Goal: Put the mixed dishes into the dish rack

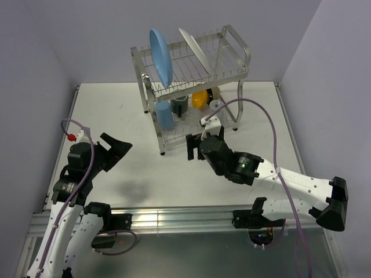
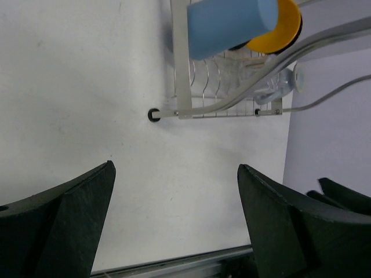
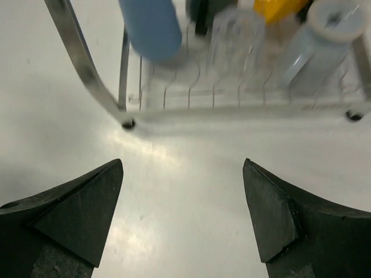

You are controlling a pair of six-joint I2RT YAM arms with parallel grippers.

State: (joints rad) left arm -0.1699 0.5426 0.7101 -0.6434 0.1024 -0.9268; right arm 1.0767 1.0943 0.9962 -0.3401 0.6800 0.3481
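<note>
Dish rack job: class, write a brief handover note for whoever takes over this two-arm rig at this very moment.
Left gripper: open, empty, over the white table, short of the rack.
Right gripper: open, empty, facing the lower tier.
Tall silver wire dish rack: light blue plate and white plate stand on the upper tier. Blue cup, dark mug, orange bowl, clear glass and pale grey-blue mug sit on the lower tier.
Done: all seven dishes racked.
Left: no dish seen outside the rack; probably just pull both arms back.
</note>
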